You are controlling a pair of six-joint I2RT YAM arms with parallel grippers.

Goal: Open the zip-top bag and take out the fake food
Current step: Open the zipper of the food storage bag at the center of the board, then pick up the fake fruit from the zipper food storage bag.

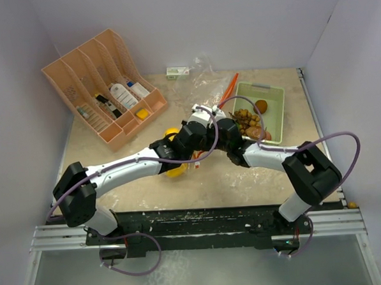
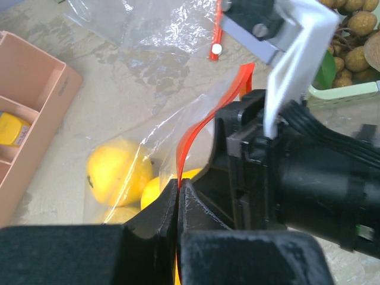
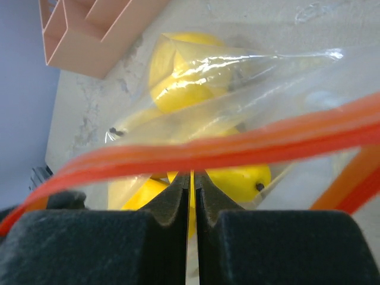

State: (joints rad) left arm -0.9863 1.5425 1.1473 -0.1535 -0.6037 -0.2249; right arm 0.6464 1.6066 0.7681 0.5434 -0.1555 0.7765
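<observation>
Tabletop [image 3: 267, 21], bag's [image 3: 279, 71] lemons [image 3: 178, 89] beyond right gripper [image 3: 191, 178]

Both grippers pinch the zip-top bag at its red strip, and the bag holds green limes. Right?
No: the fruit in the zip-top bag is yellow lemons, not green limes; the left wrist view shows it. Only the left gripper pinches the bag at its red strip.
</observation>
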